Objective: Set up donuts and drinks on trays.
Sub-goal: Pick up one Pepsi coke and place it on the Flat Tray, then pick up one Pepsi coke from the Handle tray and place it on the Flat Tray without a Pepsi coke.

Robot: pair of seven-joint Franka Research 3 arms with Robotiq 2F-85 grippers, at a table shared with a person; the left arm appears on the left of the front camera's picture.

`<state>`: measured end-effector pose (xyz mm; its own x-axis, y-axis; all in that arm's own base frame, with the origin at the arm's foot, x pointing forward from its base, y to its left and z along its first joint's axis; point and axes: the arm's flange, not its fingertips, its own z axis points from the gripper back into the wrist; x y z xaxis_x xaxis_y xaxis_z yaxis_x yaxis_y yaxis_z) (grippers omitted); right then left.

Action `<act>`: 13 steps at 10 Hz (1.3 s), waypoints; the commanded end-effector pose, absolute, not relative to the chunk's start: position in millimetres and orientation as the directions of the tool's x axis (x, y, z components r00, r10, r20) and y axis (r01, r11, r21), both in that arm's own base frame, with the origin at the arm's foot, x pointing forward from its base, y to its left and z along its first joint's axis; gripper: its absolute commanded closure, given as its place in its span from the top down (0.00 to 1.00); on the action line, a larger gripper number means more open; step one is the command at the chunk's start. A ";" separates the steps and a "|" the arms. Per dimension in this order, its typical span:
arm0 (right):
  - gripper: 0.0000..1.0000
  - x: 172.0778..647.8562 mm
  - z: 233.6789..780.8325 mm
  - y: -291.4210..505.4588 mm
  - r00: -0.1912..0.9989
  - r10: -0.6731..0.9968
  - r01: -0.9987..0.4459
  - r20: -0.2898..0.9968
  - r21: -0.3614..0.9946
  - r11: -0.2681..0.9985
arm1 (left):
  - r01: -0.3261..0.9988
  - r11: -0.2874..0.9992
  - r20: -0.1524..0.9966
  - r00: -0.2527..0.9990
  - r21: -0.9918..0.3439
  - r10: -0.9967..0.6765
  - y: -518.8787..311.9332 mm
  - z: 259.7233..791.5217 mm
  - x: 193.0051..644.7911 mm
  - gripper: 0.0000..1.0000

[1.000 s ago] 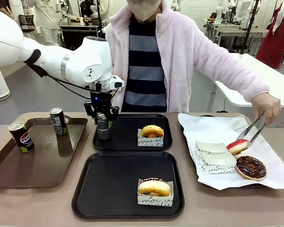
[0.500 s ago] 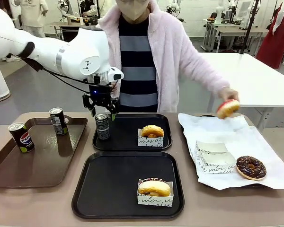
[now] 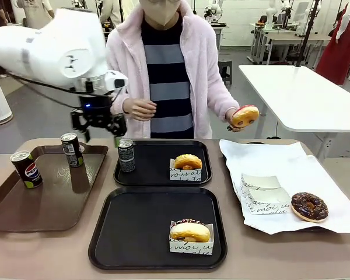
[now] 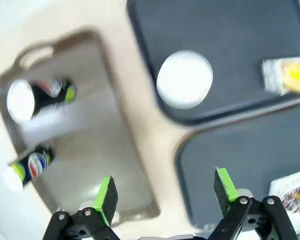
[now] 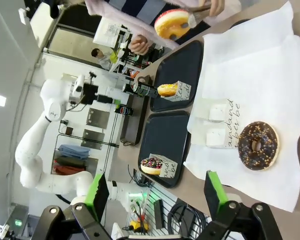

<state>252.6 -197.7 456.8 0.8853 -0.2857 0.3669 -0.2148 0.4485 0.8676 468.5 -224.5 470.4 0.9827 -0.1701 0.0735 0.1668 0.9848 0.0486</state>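
Trays: the far black tray [image 3: 154,170] held a grey can [image 3: 126,155] at its left edge and a plain donut [image 3: 187,161] in a paper holder. The near black tray [image 3: 134,227] held one sprinkled donut [image 3: 190,231], and the brown tray [image 3: 46,204] a Pepsi can [image 3: 26,169] and a second can [image 3: 72,149]. A chocolate donut [image 3: 308,206] lay on white paper [image 3: 280,160] at the right, the person held a pink-iced donut [image 3: 245,115] aloft, and the left gripper [image 4: 165,182] and right gripper [image 5: 155,192] stood wide open, empty.

Two black trays: far tray [image 3: 157,175], near tray [image 3: 134,233].
Far: grey can [image 3: 126,155] upright at left edge; plain donut [image 3: 187,162] in holder.
Near: iced donut [image 3: 190,231] in holder.
Pepsi can [image 3: 25,169] and second can [image 3: 72,149] upright on brown tray [image 3: 52,204].
Chocolate donut [image 3: 308,206] flat on white paper [image 3: 268,157].
Pink-iced donut [image 3: 245,116] held up by person.
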 end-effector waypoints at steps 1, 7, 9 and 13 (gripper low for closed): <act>1.00 252.3 457.4 -199.2 0.886 -0.282 -0.221 0.369 0.869 0.442 | 0.179 0.980 0.032 0.983 0.084 -0.182 -176.3 481.1 411.7 1.00; 1.00 252.3 457.4 -199.2 0.886 -0.282 -0.221 0.369 0.869 0.442 | 0.086 0.996 0.026 0.996 0.007 -0.086 -58.3 497.9 375.1 1.00; 1.00 252.3 457.4 -199.2 0.886 -0.282 -0.221 0.369 0.869 0.442 | 0.087 0.996 0.051 0.995 0.031 -0.089 -61.0 503.1 370.3 1.00; 1.00 252.3 457.4 -199.2 0.886 -0.282 -0.221 0.369 0.869 0.442 | 0.087 0.996 0.051 0.995 0.031 -0.089 -61.0 503.1 370.3 1.00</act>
